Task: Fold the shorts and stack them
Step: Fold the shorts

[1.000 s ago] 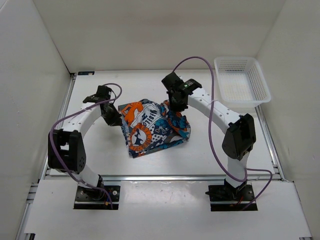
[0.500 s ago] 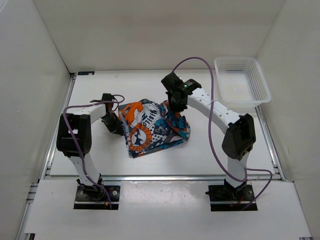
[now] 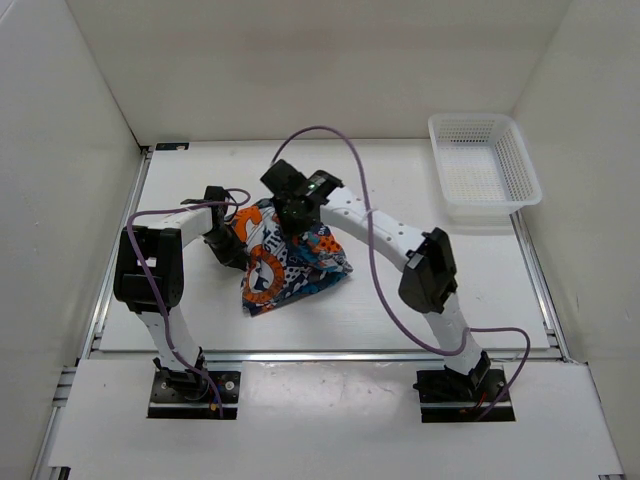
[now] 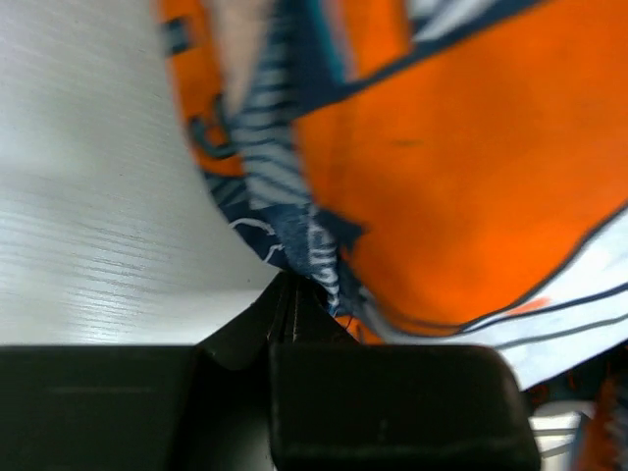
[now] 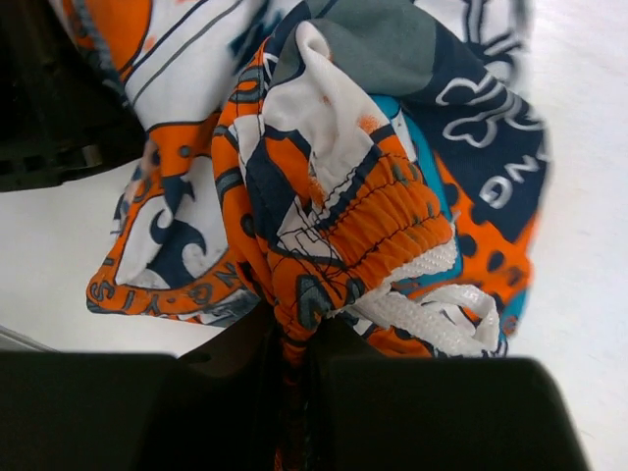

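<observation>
Fabric: soft cloth printed in blue, orange, white, black and grey; the shorts point(image 3: 290, 268) are bunched into a crumpled heap
Place: left of centre on the white counter point(image 3: 450, 290), between the two arms and well apart from the white mesh basket point(image 3: 478, 119) in the far right corner
Long axis: seen from above, it runs from the raised far part under the right arm's wrist down to a broad edge at the near side, and the heap widens toward that edge
Broad side: a wider corner of cloth spreads to the right and lies flat on the counter
Waist end: gathered up at the far end; the right wrist view shows the orange elastic waistband point(image 5: 392, 221) folded over on itself, with the white drawstring point(image 5: 432, 306) looped loosely just below it
Left gripper point(image 3: 230, 248): at the left edge of the heap, jaws pressed together on a navy and white striped fold, with a broad orange panel just beside it
Right gripper point(image 3: 297, 215): above the far part of the heap, jaws pinching a bunched orange and navy fold just under the waistband
Writing: a navy patch in the right wrist view carries white outlined graffiti letters that look like "ONG"
Other lettering: dark letters curve along an orange rim of the print at the lower left of that view, too crumpled to read
</observation>
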`<state>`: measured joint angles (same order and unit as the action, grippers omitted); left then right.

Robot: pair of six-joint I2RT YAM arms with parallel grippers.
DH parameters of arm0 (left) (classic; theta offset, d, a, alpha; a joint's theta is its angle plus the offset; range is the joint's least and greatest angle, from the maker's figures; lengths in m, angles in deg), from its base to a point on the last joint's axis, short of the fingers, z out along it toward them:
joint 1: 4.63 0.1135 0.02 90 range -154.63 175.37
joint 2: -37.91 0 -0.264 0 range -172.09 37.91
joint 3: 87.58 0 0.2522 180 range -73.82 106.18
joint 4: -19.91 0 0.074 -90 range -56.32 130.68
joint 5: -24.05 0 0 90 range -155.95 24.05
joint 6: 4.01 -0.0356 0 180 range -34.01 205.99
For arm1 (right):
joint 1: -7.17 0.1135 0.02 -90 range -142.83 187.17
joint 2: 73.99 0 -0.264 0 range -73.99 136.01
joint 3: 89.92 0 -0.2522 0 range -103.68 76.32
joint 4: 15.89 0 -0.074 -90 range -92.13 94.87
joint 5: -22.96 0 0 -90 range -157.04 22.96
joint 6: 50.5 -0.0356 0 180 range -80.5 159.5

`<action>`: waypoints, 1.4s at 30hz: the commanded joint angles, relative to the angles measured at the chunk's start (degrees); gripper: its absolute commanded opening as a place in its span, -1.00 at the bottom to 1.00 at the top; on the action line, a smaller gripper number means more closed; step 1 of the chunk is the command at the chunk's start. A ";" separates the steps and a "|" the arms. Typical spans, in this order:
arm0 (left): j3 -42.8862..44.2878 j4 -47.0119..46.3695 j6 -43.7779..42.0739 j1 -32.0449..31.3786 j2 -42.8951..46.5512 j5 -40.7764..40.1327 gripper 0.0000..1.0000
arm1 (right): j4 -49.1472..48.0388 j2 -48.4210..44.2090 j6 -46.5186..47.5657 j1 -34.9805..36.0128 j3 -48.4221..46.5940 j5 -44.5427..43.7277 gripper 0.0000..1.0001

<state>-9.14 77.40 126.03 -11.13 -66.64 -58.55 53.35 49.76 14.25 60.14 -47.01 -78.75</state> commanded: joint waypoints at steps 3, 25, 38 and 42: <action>0.97 -1.71 -1.10 -0.35 -1.00 -0.63 -0.79 | -0.29 6.24 1.26 3.98 -6.75 3.09 -0.99; 5.35 -0.58 -3.38 -3.95 0.84 0.60 -0.79 | -4.86 -30.30 -3.31 -14.02 31.11 -0.78 -0.99; 10.29 1.01 -3.38 -10.55 -2.67 1.22 -0.79 | -1.34 -45.17 -0.24 -27.57 48.44 -7.10 -0.99; 12.92 1.54 -4.00 -10.55 -5.04 0.07 -0.79 | -1.34 -44.03 0.99 -27.57 46.09 -6.50 -0.99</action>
<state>0.92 78.54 123.03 -21.88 -71.08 -57.78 52.15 5.56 13.05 32.52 1.40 -84.65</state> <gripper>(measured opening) 0.109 0.141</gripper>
